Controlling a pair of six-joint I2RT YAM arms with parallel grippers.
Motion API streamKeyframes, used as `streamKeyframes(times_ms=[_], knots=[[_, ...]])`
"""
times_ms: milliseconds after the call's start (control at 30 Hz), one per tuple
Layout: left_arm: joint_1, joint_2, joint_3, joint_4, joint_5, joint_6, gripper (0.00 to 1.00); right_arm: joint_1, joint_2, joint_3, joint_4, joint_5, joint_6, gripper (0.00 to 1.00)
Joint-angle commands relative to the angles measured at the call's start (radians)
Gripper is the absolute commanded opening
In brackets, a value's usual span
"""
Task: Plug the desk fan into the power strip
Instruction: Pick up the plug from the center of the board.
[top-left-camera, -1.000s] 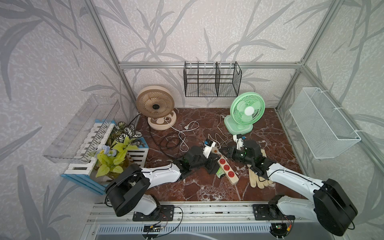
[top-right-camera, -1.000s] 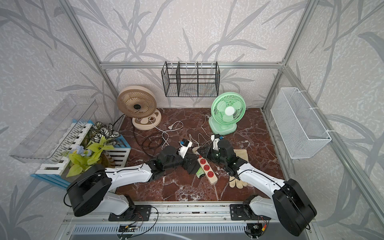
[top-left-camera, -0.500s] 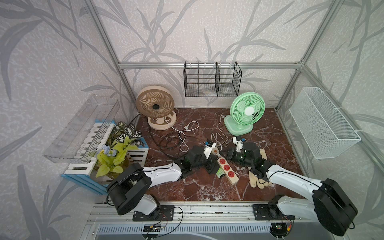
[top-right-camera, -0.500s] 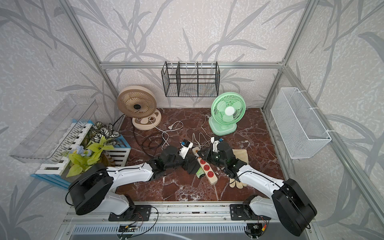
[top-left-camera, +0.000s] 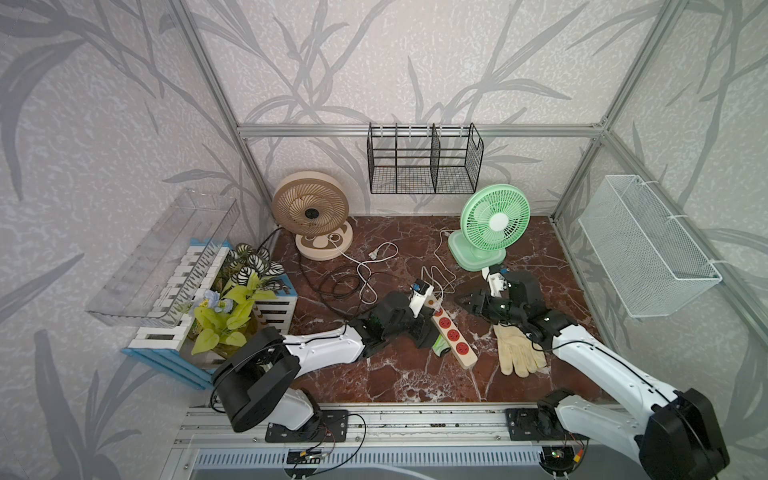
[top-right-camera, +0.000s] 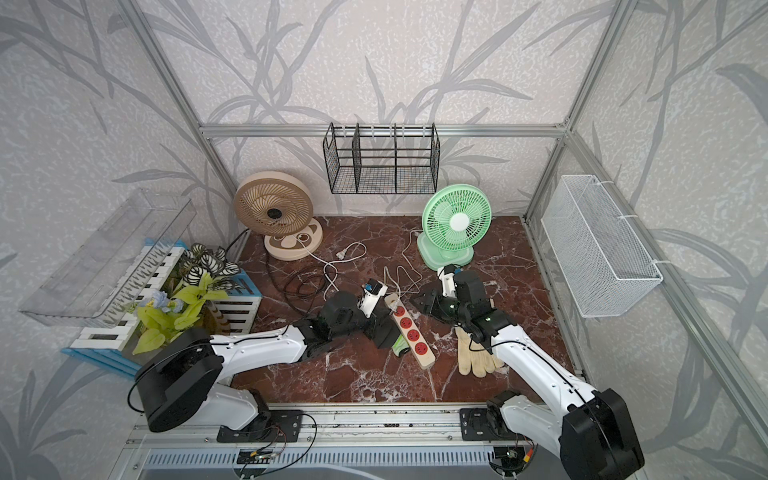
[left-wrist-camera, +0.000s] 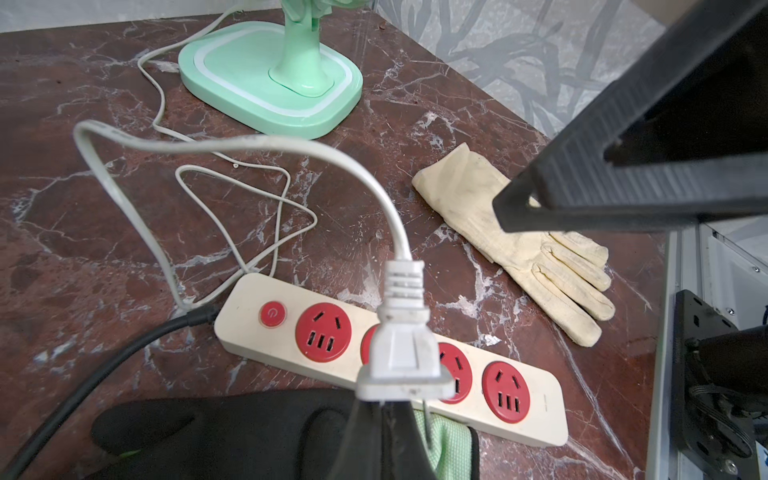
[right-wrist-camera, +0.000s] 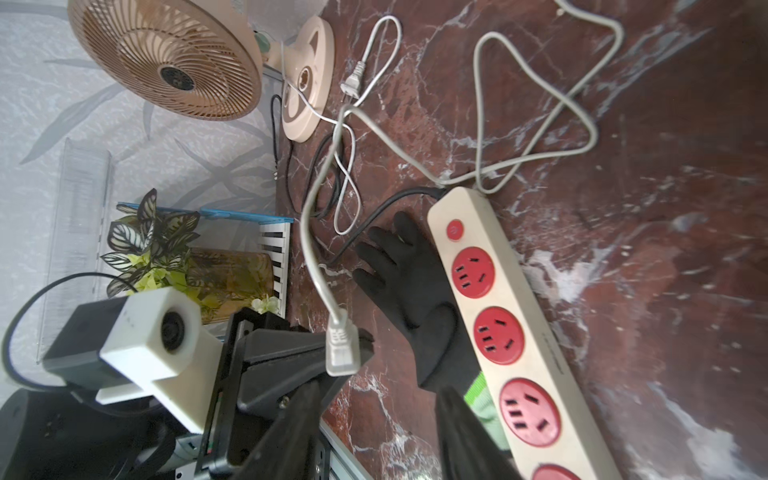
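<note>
I see one power strip on marble between both arms, four red sockets, left claw clenched on one white plug nearby, right claw released, one green fan, one beige fan, two gloves

Two desk fans, one power strip, two gloves, two wire baskets, one planter

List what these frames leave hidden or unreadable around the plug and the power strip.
1. white plug prongs: left wrist view, mostly buried between the shut jaws of the left gripper; too small in both top views.
2. second socket of the power strip: left wrist view, mostly covered by the plug.
3. last socket: right wrist view, cut off by the picture's edge.
4. black glove cuff: right wrist view, partly behind a finger of the right gripper.
</note>
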Motion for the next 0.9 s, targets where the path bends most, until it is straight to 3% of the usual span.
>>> streamKeyframes(times_ms=[0,133,333,433,533,633,867], knots=[[-0.018,-0.029,0.015,0.0,-0.052,0.063,0.0,-0.018,0.026,0.072,-0.149,-0.149,-0.132,0.55],[-0.051,-0.028,0.018,-0.006,-0.089,0.103,0.0,-0.019,0.095,0.113,-0.169,-0.249,-0.176,0.6],[-0.114,-0.024,0.024,-0.012,-0.149,0.158,0.0,-0.018,0.174,0.142,-0.155,-0.302,-0.207,0.58],[-0.138,-0.022,0.026,-0.013,-0.165,0.175,0.0,-0.019,0.205,0.161,-0.169,-0.314,-0.228,0.51],[-0.156,-0.023,0.028,-0.013,-0.178,0.188,0.0,-0.019,0.238,0.169,-0.175,-0.348,-0.243,0.35],[-0.167,-0.021,0.03,-0.016,-0.187,0.195,0.0,-0.011,0.259,0.167,-0.178,-0.389,-0.257,0.25],[-0.178,-0.015,0.034,-0.021,-0.195,0.203,0.0,0.01,0.254,0.149,-0.207,-0.422,-0.298,0.19]])
